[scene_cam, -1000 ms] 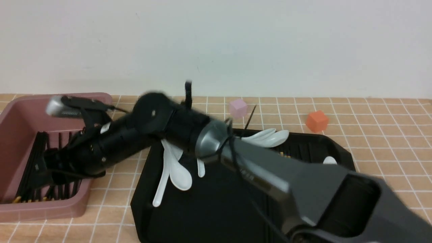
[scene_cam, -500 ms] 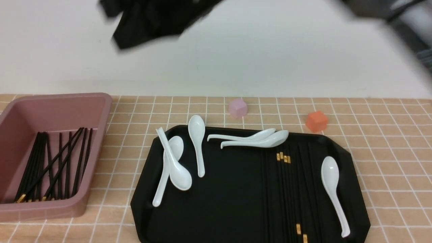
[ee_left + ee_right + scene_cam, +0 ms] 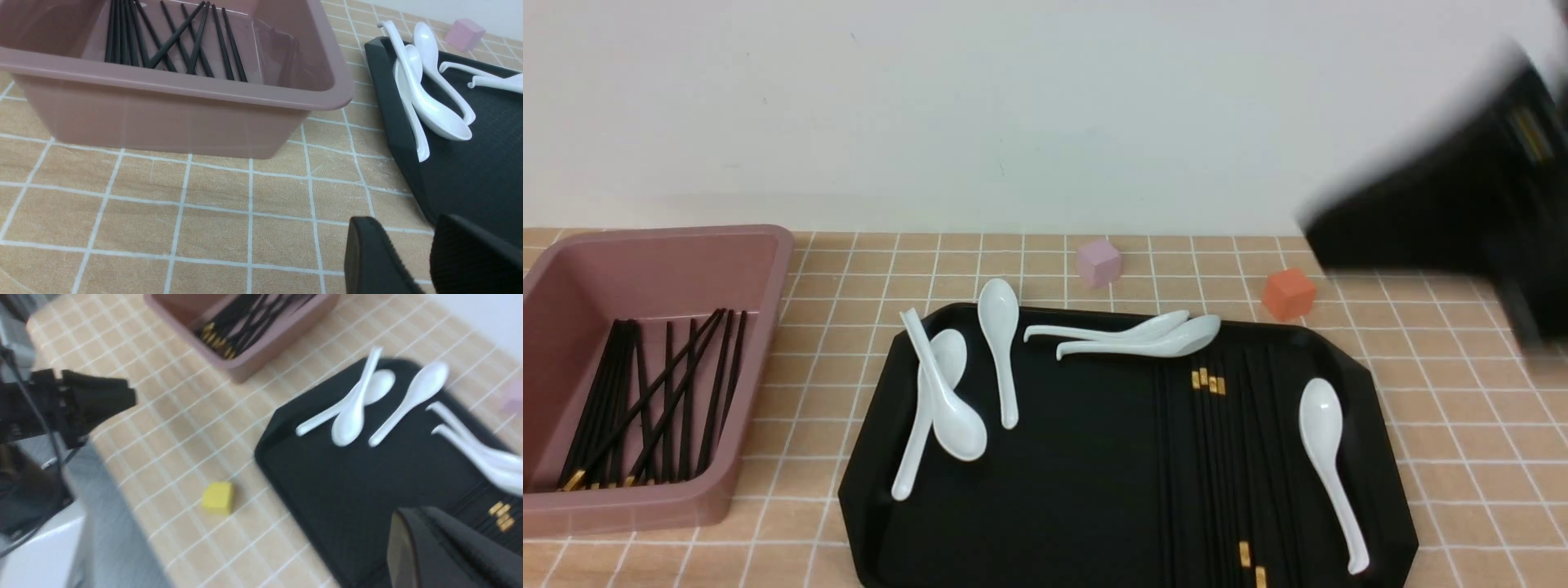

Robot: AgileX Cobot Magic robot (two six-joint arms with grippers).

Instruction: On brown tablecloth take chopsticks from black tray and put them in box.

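The brown tablecloth (image 3: 1462,408) carries the black tray (image 3: 1078,490) in the middle and the pink box (image 3: 670,245) at the left. Several black chopsticks (image 3: 1217,457) with gold bands lie along the tray's right part. More chopsticks (image 3: 654,392) lie in the box. My right arm (image 3: 1445,212) is a blur high at the right. My right gripper (image 3: 410,516) hangs shut and empty over the tray (image 3: 347,486). My left gripper (image 3: 404,222) stands open and empty, low over the cloth in front of the box (image 3: 184,87) and the tray (image 3: 470,175).
Several white spoons (image 3: 947,408) lie on the tray, one (image 3: 1327,457) beside the chopsticks. A pink cube (image 3: 1098,261) and an orange cube (image 3: 1289,294) sit behind the tray. A yellow cube (image 3: 217,497) sits on the cloth near the tray's front left corner.
My right arm has left the box, swung up and across to the right, and its gripper has shut. The chopsticks stay in the box. The left arm has not moved.
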